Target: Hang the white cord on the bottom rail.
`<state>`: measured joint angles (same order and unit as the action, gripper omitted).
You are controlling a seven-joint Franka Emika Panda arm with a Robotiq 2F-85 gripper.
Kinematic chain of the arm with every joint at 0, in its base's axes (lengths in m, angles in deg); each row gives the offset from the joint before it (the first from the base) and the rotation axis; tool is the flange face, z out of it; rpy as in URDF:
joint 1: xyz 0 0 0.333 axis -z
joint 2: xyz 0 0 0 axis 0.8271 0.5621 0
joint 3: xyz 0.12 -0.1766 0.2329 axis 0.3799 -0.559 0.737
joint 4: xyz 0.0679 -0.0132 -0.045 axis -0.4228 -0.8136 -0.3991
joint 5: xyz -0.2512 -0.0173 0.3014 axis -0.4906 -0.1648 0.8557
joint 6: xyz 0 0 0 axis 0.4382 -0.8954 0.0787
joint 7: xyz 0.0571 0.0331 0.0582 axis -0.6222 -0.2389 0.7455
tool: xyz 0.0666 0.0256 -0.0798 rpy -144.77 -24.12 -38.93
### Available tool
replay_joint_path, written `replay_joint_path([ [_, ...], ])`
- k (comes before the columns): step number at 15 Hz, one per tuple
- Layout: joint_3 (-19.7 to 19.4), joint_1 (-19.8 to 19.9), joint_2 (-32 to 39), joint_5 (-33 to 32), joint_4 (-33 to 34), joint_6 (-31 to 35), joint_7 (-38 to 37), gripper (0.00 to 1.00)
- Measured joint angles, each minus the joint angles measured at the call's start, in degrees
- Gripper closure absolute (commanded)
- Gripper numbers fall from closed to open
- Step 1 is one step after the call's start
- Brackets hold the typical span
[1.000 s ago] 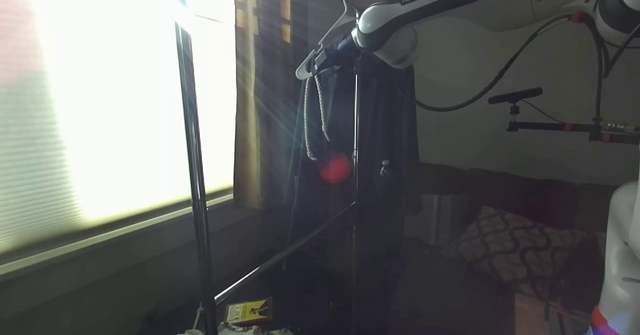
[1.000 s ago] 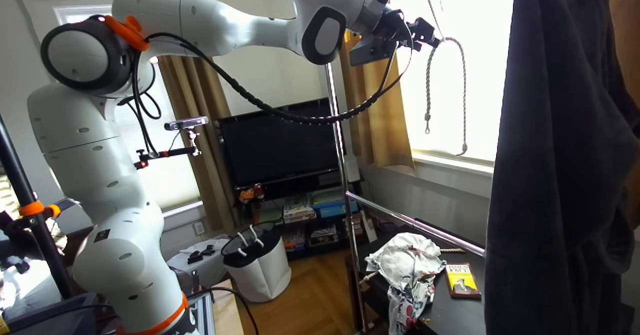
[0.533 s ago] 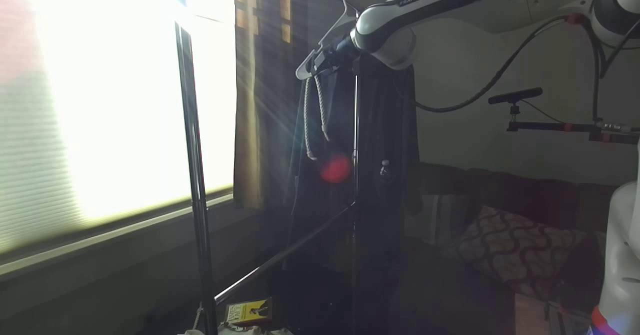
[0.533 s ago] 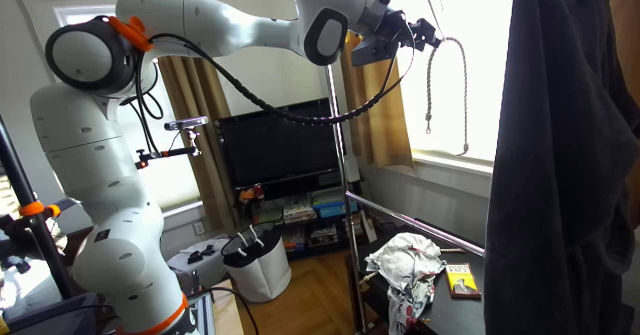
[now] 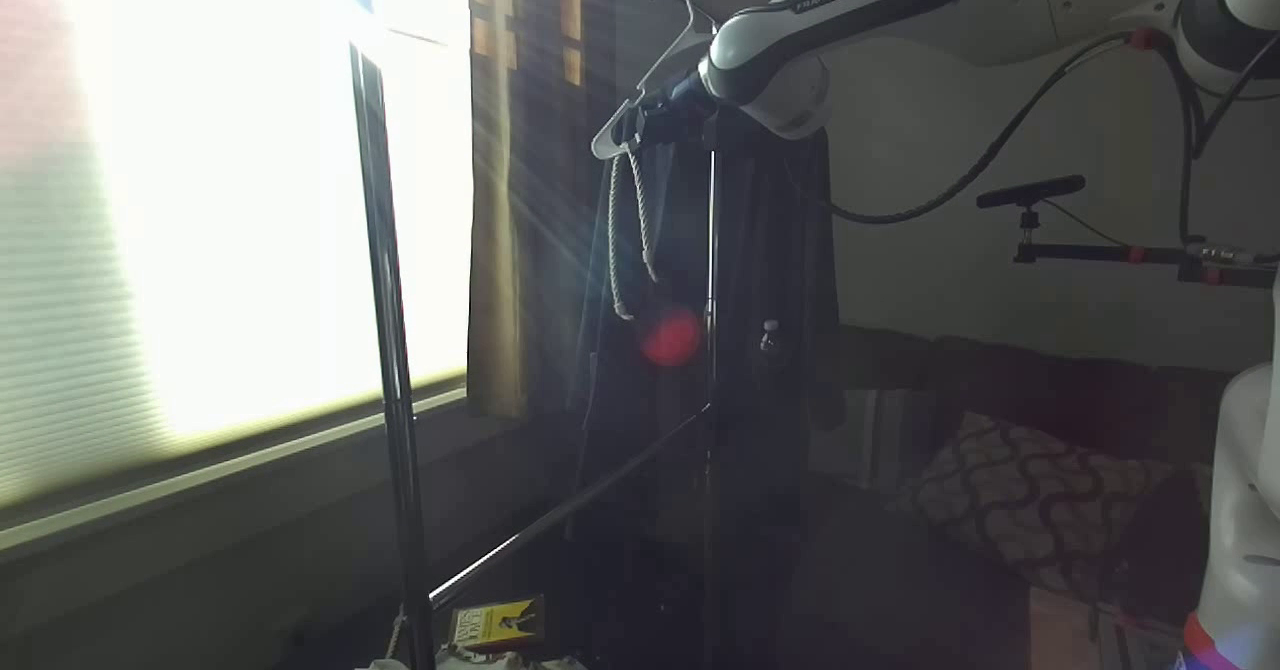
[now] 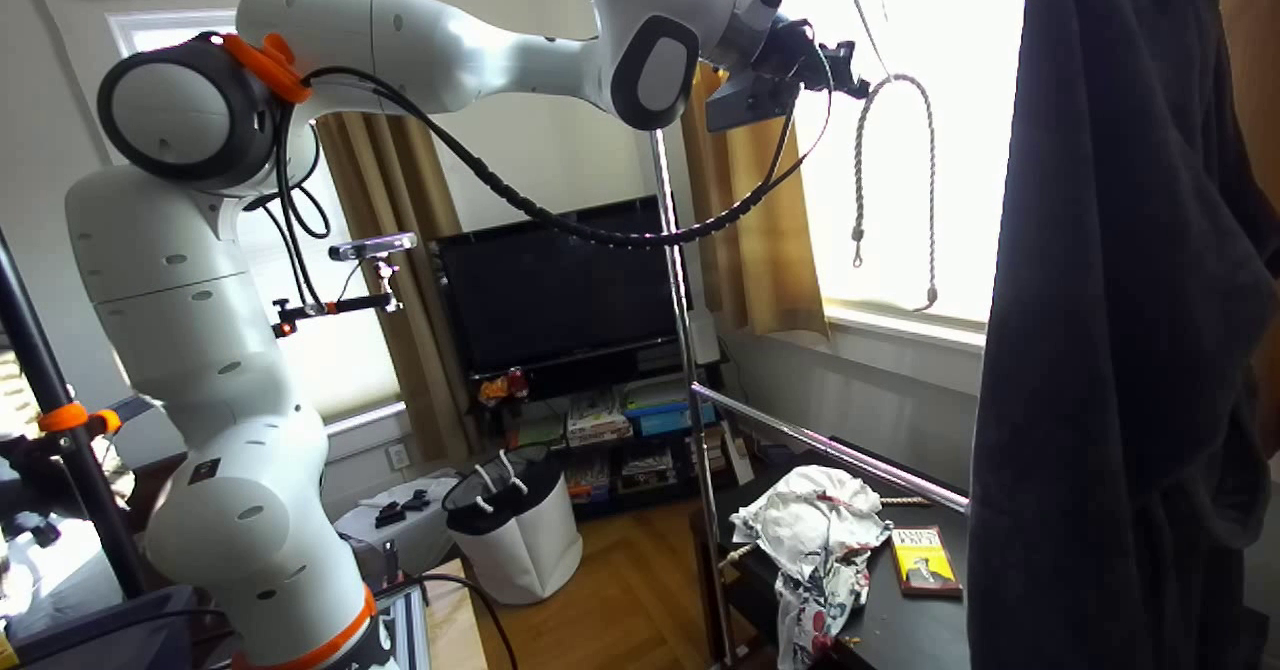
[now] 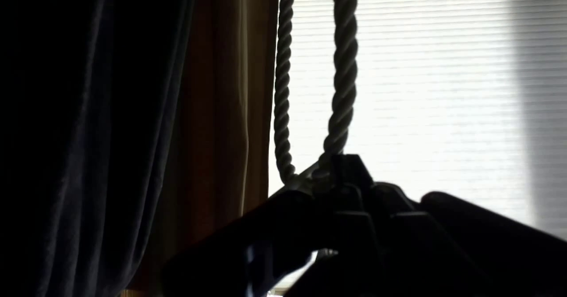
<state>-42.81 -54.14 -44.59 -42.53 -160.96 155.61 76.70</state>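
The white cord is draped over the hanger, close to its rounded end. Its two strands dangle side by side, one ending lower than the other, well above the bottom rail of the clothes rack.

The gripper is just beside the top of the cord, near the end of the hanger. In an exterior view its tip and the cord look slightly apart; in the wrist view its dark fingers overlap the end of one strand in silhouette. Their shapes merge against the light, but they are pressed together.

The arm reaches across in front of the upright pole, which the bottom rail joins. A dark garment hides the rail's other end. Behind the cord is a bright window, with a tan curtain beside it. Below, a black table bears a crumpled white cloth and, next to it, a yellow book. Farther back stand a television and a laundry basket.
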Motion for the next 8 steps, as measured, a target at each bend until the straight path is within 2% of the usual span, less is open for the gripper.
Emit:
replay_joint_path([
  [8, 0.0, 0.0, 0.1, 0.0, 0.0, 0.0, -0.4, 0.05],
])
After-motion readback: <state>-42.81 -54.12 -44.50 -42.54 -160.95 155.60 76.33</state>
